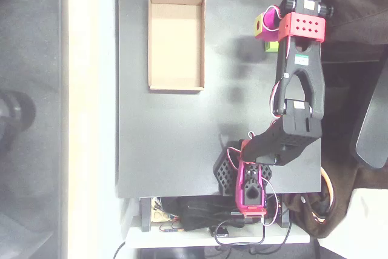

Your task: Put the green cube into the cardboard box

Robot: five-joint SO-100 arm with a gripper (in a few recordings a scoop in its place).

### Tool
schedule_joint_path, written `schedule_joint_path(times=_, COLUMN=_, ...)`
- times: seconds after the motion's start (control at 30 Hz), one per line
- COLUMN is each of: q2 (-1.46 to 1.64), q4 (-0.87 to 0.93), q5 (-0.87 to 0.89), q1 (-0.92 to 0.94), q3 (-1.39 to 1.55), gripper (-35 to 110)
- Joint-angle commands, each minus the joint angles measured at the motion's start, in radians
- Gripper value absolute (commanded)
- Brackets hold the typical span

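While the gripper [267, 31] hangs over the green cube [272, 45] near the table's [170, 137] top right corner — jaw state hidden from above (can't tell) — it should pinch squarely, lift clear, then swing to the cardboard box [176, 41] by the top edge.

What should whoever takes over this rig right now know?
Pincer: lowered at the table's upper right in the overhead view; open or shut cannot be told from above.
Green cube: on the table beneath the pincer, mostly hidden; whether it is grasped cannot be told.
Cardboard box: upper left of the table, holds nothing.
Done: arm brought over to the cube.
Left: secure the cube, carry it left, release it into the box.
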Motion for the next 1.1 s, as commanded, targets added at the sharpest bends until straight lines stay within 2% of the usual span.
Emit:
schedule_joint_path(times=0.0, q2=0.008, q4=0.003, q5=0.003, q1=0.015, q3=-0.003, gripper=38)
schedule_joint_path(times=0.4, q2=-0.018, q4=0.003, q5=0.005, q1=0.098, q3=0.017, gripper=38)
schedule_joint_path(times=1.07, q2=-0.077, q4=-0.011, q5=0.003, q1=0.089, q3=0.0, gripper=38)
